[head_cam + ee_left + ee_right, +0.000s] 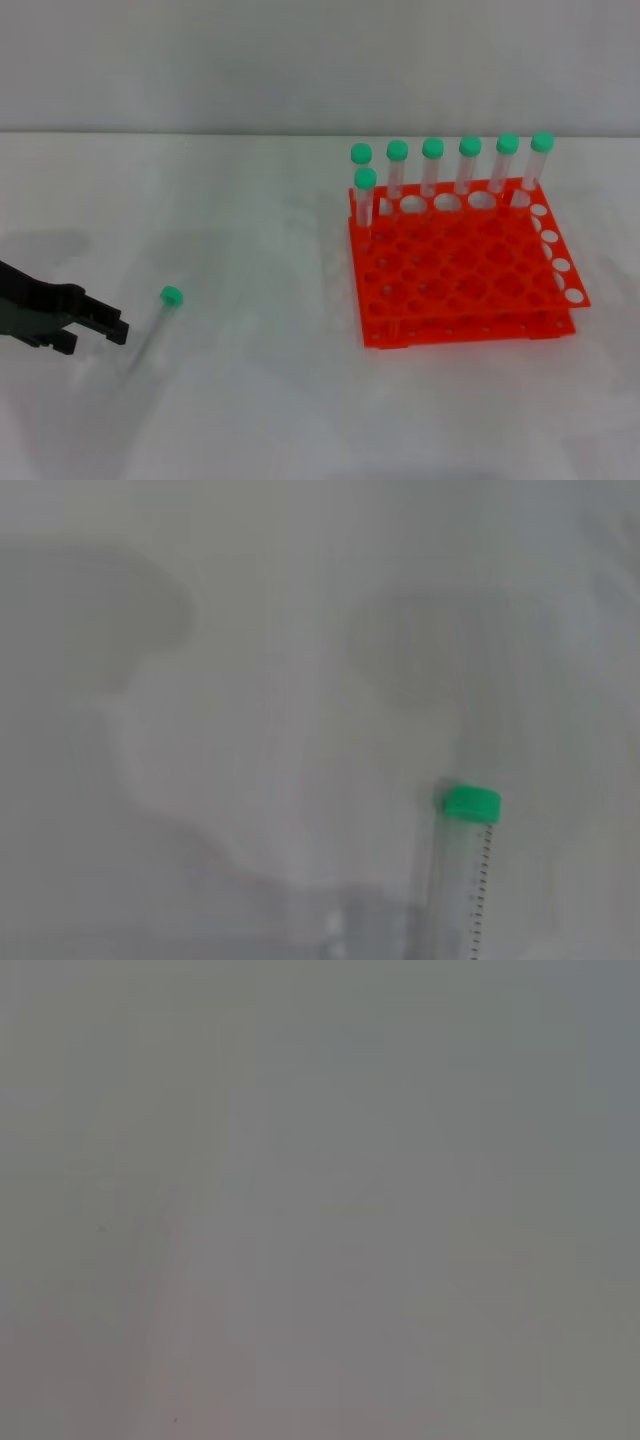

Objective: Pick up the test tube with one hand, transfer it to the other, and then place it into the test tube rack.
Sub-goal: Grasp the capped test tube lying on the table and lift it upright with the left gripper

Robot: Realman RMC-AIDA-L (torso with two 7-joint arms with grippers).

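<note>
One test tube (150, 335) lies flat on the white worktop (250, 420) toward its left edge, green cap (171, 295) pointing away from the robot and clear body running back toward the near edge; seven matching tubes (430, 168) stand upright along the far row and far-left corner of the orange-red test tube rack (460, 270), which sits well apart toward the right edge; the left gripper (118, 330) hovers low just beside the tube, jaws spread wide and holding nothing; the right gripper is out of view. The step in hand appears to be the initial pick; approach so the fingers straddle the tube body across its axis, below the cap, then descend until both tips clear the worktop narrowly; close gently, since a round, slim, clear tube is likely to roll or skid aside under uneven contact; leave the capped end exposed for the handover.
</note>
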